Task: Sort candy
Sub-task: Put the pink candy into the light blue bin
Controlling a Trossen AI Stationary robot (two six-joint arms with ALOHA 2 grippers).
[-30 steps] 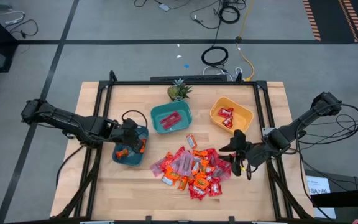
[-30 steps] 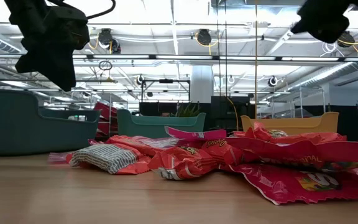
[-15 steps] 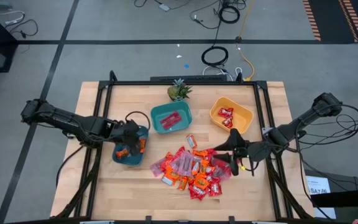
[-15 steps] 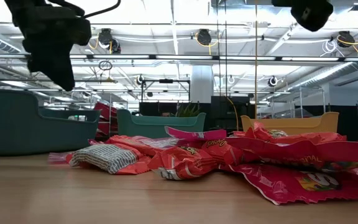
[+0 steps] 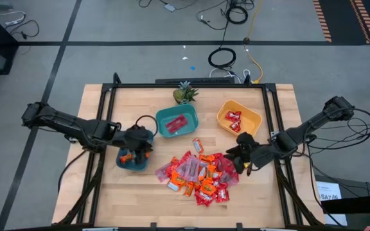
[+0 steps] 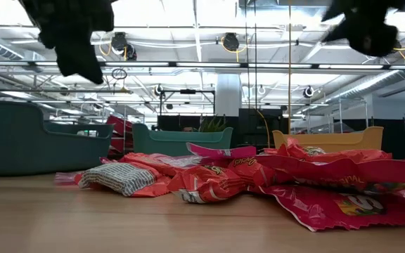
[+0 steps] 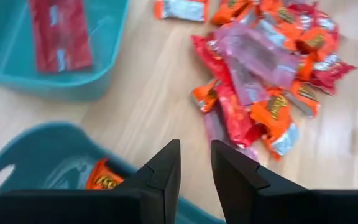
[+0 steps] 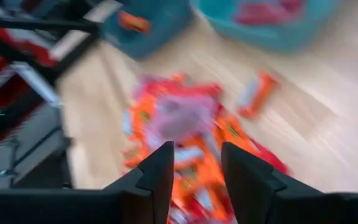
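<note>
The candy (image 5: 198, 174) is heaped just below the centre of the worktop (image 5: 101, 199), in red, orange and pink-purple wrappers. 3 bowls are set around the heap: a dark teal bowl (image 5: 133, 165) at 9 o'clock with orange pieces inside, a teal bowl (image 5: 163, 128) at 11 o'clock with a red packet inside, and a yellow bowl (image 5: 254, 120) at 1 o'clock with red pieces inside. A small plant (image 5: 184, 94) is seen at 12 o'clock, near the far edge.

The left gripper (image 5: 144, 147) is held over the dark teal bowl; its jaws are parted by a narrow gap and nothing is seen between them in the left wrist view. The right gripper (image 5: 239, 156) is held over the heap's 3 o'clock edge, jaws parted and empty in the right wrist view.
</note>
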